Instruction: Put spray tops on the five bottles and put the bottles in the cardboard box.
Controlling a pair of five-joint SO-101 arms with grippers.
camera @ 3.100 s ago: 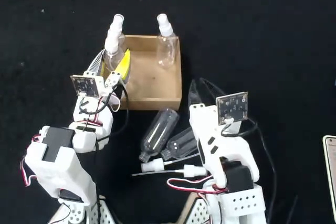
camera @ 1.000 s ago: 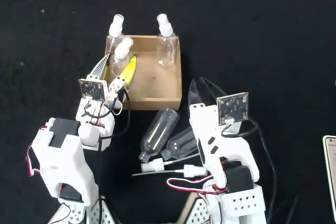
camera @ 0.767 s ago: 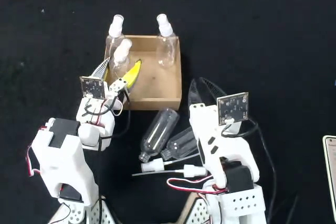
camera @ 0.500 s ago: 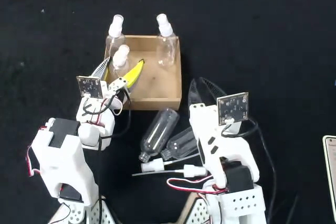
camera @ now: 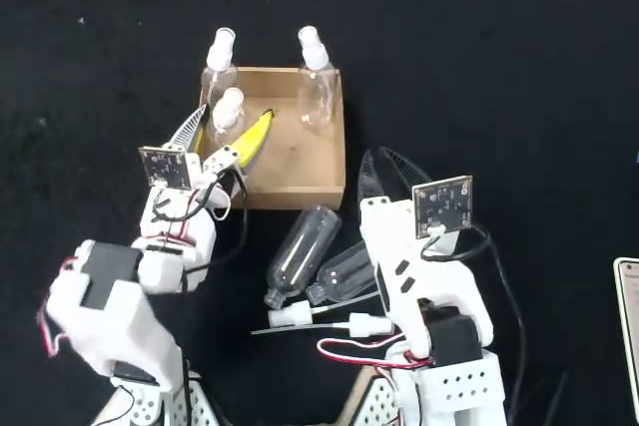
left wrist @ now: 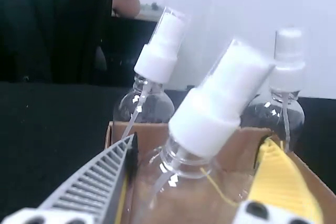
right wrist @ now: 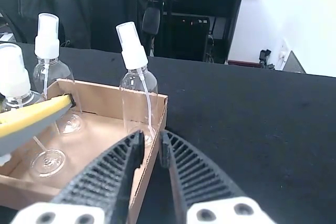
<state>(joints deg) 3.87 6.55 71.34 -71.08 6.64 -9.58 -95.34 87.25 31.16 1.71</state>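
The left gripper [camera: 234, 117] is hanging over the cardboard box's [camera: 300, 193] near-left edge, with its fingers spread around an upright spray-topped bottle [left wrist: 210, 114] inside. Bare box floor is lying alongside the bottle. The right gripper [right wrist: 149, 136] is hovering just outside the box's near-right corner, with its fingers nearly together and gripping nothing.

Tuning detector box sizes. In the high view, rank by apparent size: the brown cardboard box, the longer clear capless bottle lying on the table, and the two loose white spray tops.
1. Brown cardboard box.
2. Longer clear capless bottle.
3. Two loose white spray tops, too alike to rank.
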